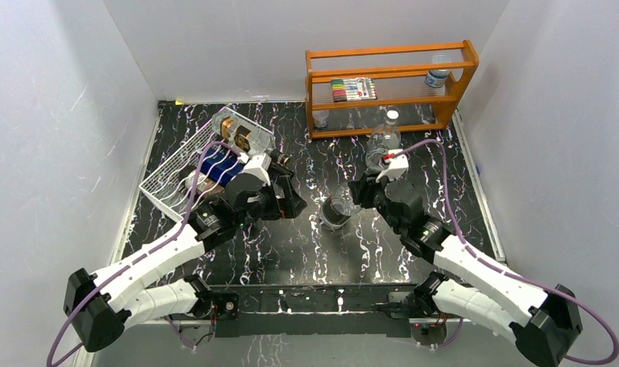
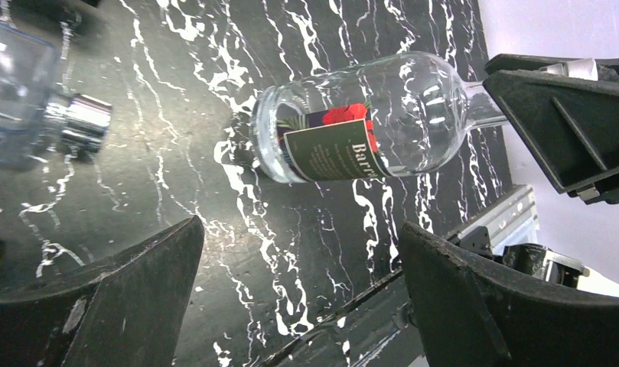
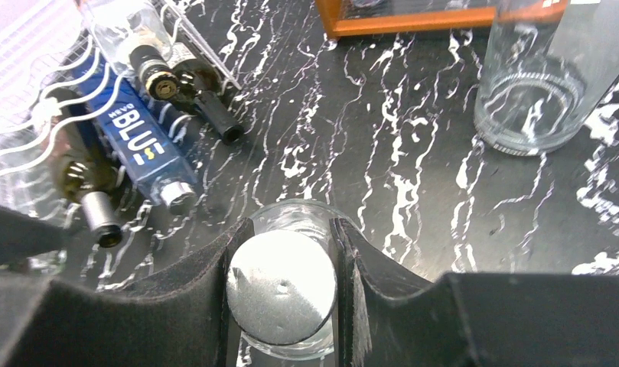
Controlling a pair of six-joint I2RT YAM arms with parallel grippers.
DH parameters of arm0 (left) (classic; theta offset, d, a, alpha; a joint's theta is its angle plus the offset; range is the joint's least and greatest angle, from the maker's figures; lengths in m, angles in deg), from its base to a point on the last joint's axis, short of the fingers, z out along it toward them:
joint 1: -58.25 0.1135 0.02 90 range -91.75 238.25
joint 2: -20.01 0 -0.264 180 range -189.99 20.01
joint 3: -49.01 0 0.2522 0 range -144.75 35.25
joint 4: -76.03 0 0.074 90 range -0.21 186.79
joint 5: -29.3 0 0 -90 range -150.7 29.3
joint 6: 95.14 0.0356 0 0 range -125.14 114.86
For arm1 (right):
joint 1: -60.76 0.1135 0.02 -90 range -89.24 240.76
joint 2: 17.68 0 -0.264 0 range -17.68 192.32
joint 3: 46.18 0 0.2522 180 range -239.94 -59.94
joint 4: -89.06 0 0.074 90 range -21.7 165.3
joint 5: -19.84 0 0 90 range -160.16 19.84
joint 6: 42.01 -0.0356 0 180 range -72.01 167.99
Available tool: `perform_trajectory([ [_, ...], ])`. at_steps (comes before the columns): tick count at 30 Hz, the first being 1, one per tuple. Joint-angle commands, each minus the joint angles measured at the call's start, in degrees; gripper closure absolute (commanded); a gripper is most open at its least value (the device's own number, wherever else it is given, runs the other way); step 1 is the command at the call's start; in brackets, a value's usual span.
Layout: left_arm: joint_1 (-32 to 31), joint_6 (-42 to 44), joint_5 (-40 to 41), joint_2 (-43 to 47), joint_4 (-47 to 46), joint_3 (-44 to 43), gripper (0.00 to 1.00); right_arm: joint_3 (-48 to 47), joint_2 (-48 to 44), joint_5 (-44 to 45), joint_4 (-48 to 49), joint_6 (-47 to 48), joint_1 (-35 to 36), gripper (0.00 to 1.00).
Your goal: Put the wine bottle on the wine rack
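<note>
The wine bottle (image 1: 336, 212) is clear glass with a dark label and a red flower (image 2: 344, 141), and has a white cap (image 3: 281, 287). My right gripper (image 1: 359, 193) is shut on the cap and neck (image 3: 289, 231), holding the bottle over the table's middle. I cannot tell whether its base touches the table. My left gripper (image 1: 291, 200) is open and empty (image 2: 300, 226), just left of the bottle. The white wire wine rack (image 1: 164, 177) lies at the far left behind the left arm. It holds a blue bottle (image 3: 141, 141) and several others.
An orange wooden shelf (image 1: 390, 88) stands at the back right with markers and a small bottle on it. A clear glass bottle with a white cap (image 1: 384, 138) (image 3: 529, 99) stands in front of the shelf, close behind the right gripper. White walls enclose the black marbled table.
</note>
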Motion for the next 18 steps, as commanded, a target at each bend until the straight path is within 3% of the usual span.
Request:
perform_trajectory([
  [1,-0.15,-1.77,-3.94,-1.82,-8.42,1.67,0.02,4.79,-3.7,-2.39,-4.73,-9.87,0.82,1.0],
  [5,-0.15,-2.07,-2.88,-3.59,-8.17,1.48,0.02,6.99,-8.46,-2.18,-6.73,-10.94,0.75,1.0],
  [10,-0.13,-3.49,-2.41,-5.08,-8.7,2.53,0.02,6.71,-9.88,-9.47,-13.0,-10.44,0.8,1.0],
  [18,-0.14,4.47,4.96,-5.42,-4.02,-0.9,0.02,14.28,-14.67,-17.75,-11.25,-15.06,0.75,1.0],
])
